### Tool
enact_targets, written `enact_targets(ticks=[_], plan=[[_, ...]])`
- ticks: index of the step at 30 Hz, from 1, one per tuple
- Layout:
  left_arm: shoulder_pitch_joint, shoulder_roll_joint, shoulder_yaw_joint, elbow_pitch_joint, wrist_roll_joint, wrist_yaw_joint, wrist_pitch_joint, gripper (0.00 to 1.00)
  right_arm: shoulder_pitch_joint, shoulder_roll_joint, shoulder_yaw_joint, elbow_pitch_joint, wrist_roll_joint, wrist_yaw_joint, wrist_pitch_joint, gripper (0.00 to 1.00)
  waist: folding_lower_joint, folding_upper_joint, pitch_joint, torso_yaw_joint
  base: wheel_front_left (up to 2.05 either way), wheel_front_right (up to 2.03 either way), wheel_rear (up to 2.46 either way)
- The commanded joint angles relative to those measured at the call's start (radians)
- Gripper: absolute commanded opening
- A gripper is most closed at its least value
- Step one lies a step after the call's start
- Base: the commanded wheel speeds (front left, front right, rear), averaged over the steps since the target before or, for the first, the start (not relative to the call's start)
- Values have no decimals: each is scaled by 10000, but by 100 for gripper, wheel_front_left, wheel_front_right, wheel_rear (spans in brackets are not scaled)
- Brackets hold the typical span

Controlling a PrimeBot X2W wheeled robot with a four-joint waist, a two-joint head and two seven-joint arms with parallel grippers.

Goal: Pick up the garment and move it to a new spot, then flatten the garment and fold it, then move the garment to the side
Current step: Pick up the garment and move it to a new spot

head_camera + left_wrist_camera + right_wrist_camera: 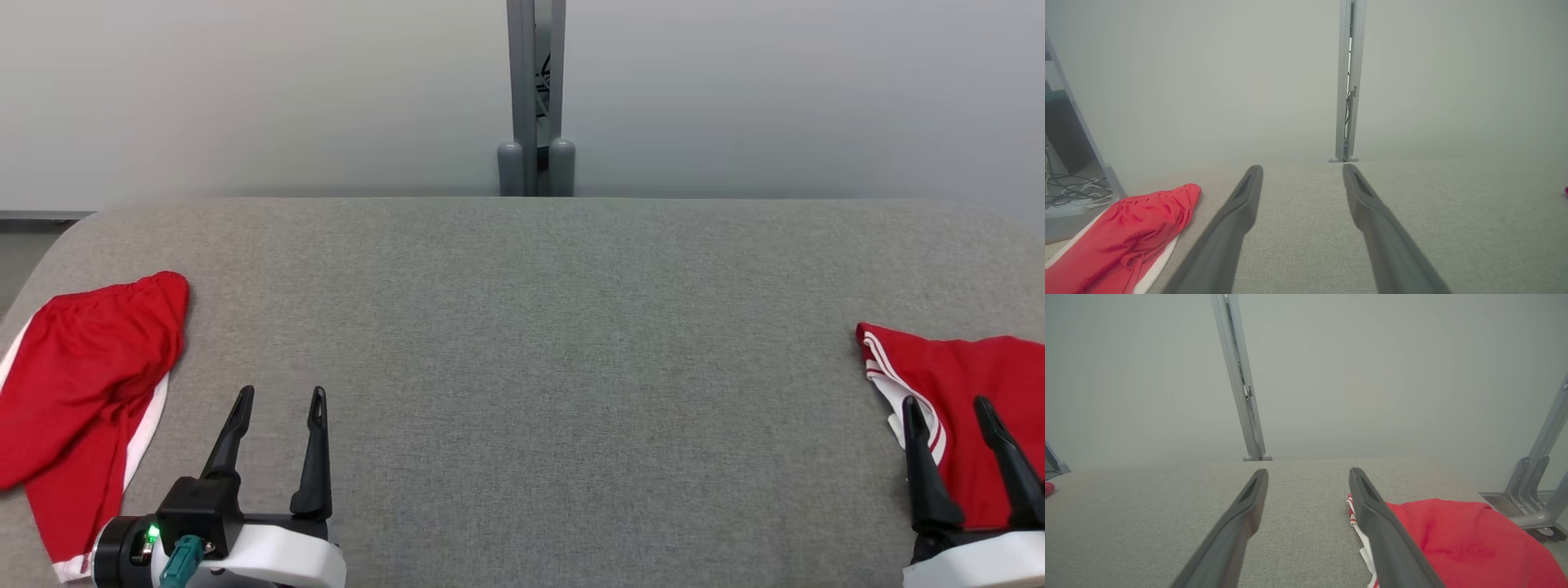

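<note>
Pickup looks to be the step in hand, since both arms hover empty over the grey desk (531, 367). The left end effector (282, 396) has its fingers spread wide above bare surface, just beside red shorts (82, 367) with a white side stripe that lie rumpled at the desk's left end. The right end effector (945, 404) is equally wide and hovers over the inner edge of a second red garment (980, 359), which is trimmed in white stripes. One finger is over cloth and the other over its white-trimmed edge. That piece is bunched at the right end and runs out of the head view. Which piece the task means I cannot tell, but the left one lies beside a ready end effector, so it seems the likelier target. To do this well, lower the fingers straight onto a raised fold rather than a flat hem. Close firmly, then lift high enough that the cloth clears the desk before carrying it toward the open middle.
</note>
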Motion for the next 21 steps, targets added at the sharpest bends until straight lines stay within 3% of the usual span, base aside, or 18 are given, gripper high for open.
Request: enact_targets(ticks=[1, 14, 21], plan=[[-194, 46, 1, 27, -49, -5, -70, 100, 184, -23, -83, -41, 68, -1, 1, 100, 0, 0, -68, 310, 0, 0, 0], [-402, -2, 120, 88, -247, 42, -205, 100, 59, -27, 584, -392, 284, 1, 9, 100, 0, 0, -121, 2862, 0, 0, 0], [-194, 97, 264, 55, -386, 103, -262, 100, -23, -28, 1001, -293, 459, 1, -96, 100, 0, 0, -182, 3734, 0, 0, 0]])
